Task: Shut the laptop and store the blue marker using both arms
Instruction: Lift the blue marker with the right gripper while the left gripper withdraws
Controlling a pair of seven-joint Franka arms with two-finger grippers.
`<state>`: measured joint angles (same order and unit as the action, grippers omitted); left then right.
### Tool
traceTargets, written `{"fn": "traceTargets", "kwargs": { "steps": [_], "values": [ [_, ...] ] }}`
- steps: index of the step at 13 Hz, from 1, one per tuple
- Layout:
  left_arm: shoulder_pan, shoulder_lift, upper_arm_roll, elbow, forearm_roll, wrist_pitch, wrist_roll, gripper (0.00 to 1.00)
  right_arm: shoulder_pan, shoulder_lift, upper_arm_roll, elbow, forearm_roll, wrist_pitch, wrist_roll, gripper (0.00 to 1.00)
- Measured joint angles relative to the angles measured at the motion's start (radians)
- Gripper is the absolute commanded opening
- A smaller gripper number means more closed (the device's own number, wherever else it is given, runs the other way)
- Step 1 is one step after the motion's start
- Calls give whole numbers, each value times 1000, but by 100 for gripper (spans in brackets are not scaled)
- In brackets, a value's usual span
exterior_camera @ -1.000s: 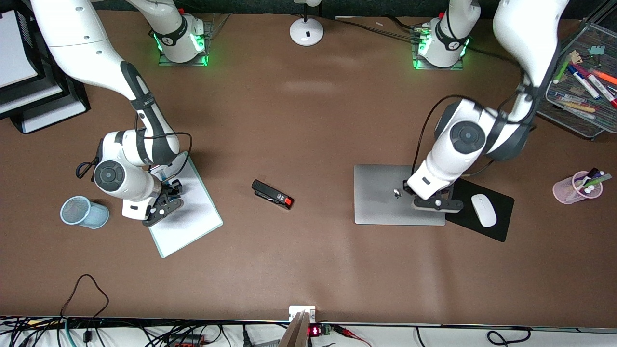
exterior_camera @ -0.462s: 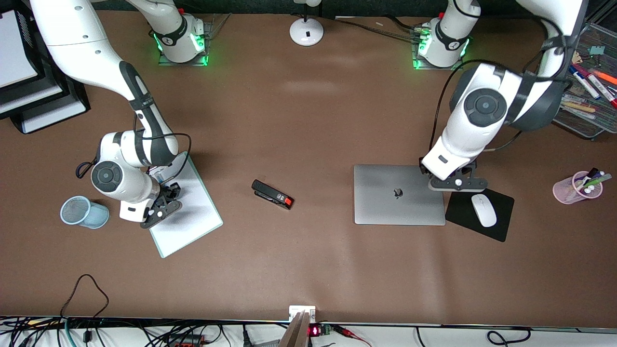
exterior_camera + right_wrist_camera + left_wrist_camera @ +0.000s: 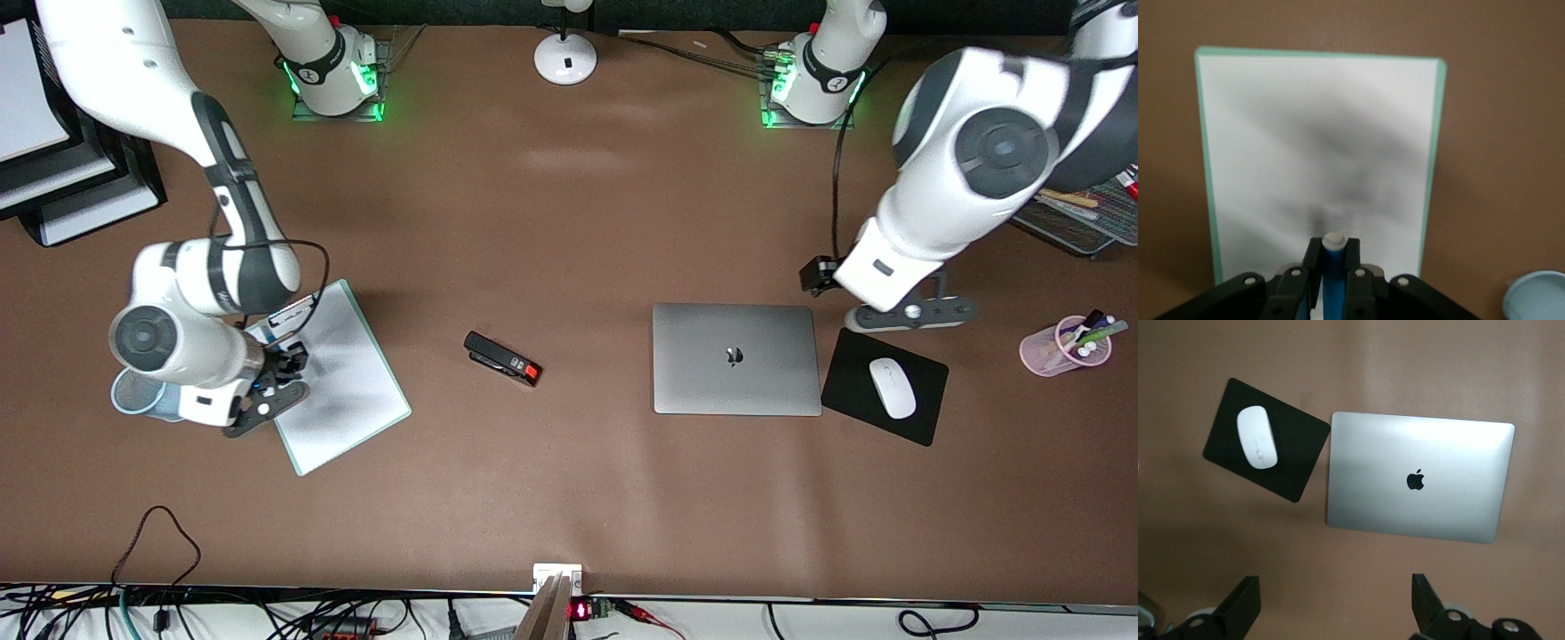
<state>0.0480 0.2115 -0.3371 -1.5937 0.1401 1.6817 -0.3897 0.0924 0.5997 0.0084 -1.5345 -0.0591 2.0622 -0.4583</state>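
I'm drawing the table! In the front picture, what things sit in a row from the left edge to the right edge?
Blue mesh cup → clipboard → black stapler → laptop → white mouse → pink pen cup.

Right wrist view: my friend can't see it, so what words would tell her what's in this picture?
The right gripper is shut on the blue marker, whose white end points up, above a white clipboard with a green edge lying on the brown table. A corner of a light-blue mesh cup shows beside the clipboard.
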Motion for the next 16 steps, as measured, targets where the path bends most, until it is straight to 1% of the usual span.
{"fn": "traceTargets", "kwargs": {
  "steps": [2,6,8,10,12,13,15,16],
  "values": [
    [21,0,3,51,-1,-71,76,100,-2,-25,0,18,23,-20,0,0],
    [70,1,4,120,-2,-99,255,100,-37,-50,-2,20,28,-29,-80,0],
    [103,0,9,135,-30,-115,329,100,-67,-79,-3,23,29,-77,-142,0],
    [108,-13,58,137,-86,-123,411,100,-101,-127,-5,28,49,-138,-223,0],
    [96,-45,121,121,-106,-133,470,100,-150,-182,-9,30,129,-210,-339,0],
    [85,-68,146,99,-113,-138,456,100,-186,-205,-11,30,166,-240,-402,0],
    [54,-131,185,7,-142,-121,403,100,-258,-235,-13,30,201,-270,-534,0],
    [44,-168,193,-51,-149,-74,396,100,-295,-243,-14,30,224,-274,-615,0]
  ]
}}
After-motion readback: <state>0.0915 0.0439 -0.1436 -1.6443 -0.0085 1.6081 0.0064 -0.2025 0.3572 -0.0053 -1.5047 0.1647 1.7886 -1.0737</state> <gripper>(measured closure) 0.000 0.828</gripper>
